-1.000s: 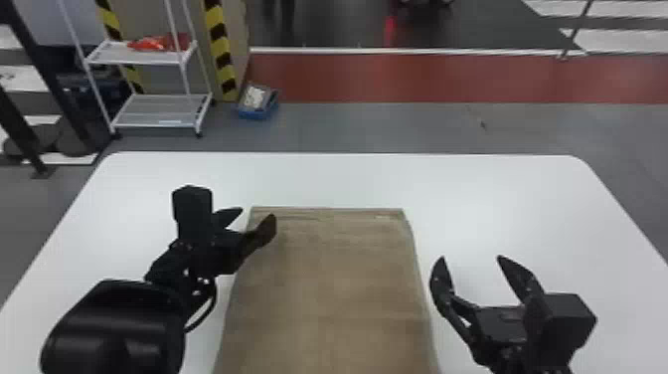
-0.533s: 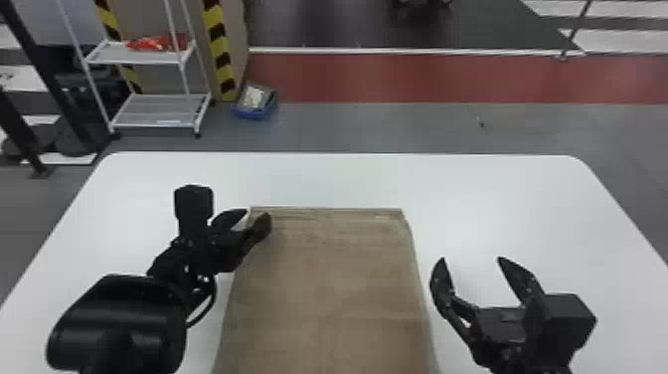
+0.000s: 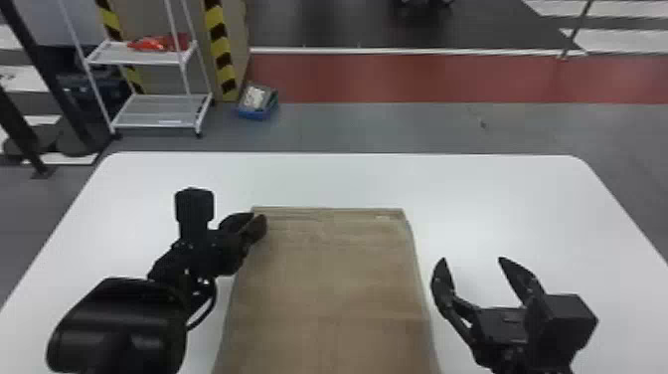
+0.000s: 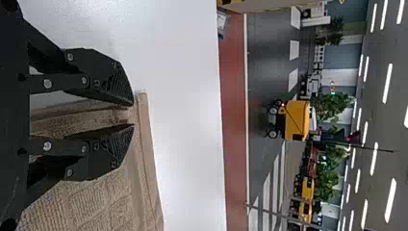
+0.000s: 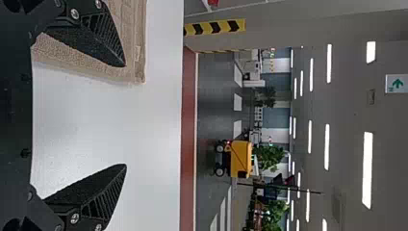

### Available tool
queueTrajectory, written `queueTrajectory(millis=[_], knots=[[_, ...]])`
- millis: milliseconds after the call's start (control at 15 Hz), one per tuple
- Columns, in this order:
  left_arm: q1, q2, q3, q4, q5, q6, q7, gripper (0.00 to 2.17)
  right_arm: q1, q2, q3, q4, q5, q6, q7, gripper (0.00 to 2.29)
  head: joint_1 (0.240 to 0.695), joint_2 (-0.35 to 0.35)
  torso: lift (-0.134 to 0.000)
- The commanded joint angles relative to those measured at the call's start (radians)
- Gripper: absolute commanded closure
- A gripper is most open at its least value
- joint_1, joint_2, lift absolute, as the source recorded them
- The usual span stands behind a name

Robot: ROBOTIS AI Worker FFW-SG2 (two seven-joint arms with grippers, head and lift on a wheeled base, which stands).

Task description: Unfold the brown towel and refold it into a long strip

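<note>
Left claw (image 3: pixel 258 216) at far-left corner of brown towel (image 3: pixel 328 283)

Left claw: fingers slightly parted, narrow gap at the tips, towel visible between them. Towel lies flat, spreading from this claw toward the robot and across toward the right claw (image 3: pixel 472 259). Right claw: fingers spread wide, just beside the towel's right edge. White surface (image 3: pixel 477 194) continues beyond both claws. Farther, past the left claw: blue bin (image 3: pixel 256 113) on floor, beside white rack (image 3: pixel 159 121).
</note>
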Motion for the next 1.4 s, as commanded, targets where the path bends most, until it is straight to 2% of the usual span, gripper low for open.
queueTrajectory(millis=[0,800,933,1133,1333], knots=[[0.005,0.0,0.003,-0.003,-0.002,0.0,0.002,0.9,0.0,0.0,0.0,0.002,0.0,0.0,0.0,0.14,0.695,-0.009,-0.123],[0.053,-0.002,0.014,-0.067,-0.013,-0.009,0.003,0.9,-0.009,0.0,0.005,0.014,-0.002,0.0,0.0,0.14,0.695,0.0,-0.123],[0.053,-0.002,0.011,-0.067,-0.02,-0.006,0.002,1.41,-0.009,0.0,0.005,0.014,-0.002,0.0,0.0,0.14,0.695,-0.001,-0.123],[0.071,-0.002,0.014,-0.087,-0.02,-0.006,0.0,1.47,-0.009,-0.002,0.005,0.014,-0.002,0.0,0.0,0.14,0.695,-0.004,-0.123],[0.137,-0.002,0.018,-0.197,-0.019,-0.006,0.002,1.47,-0.018,-0.006,0.003,0.018,-0.012,0.0,0.0,0.14,0.695,-0.004,-0.123]])
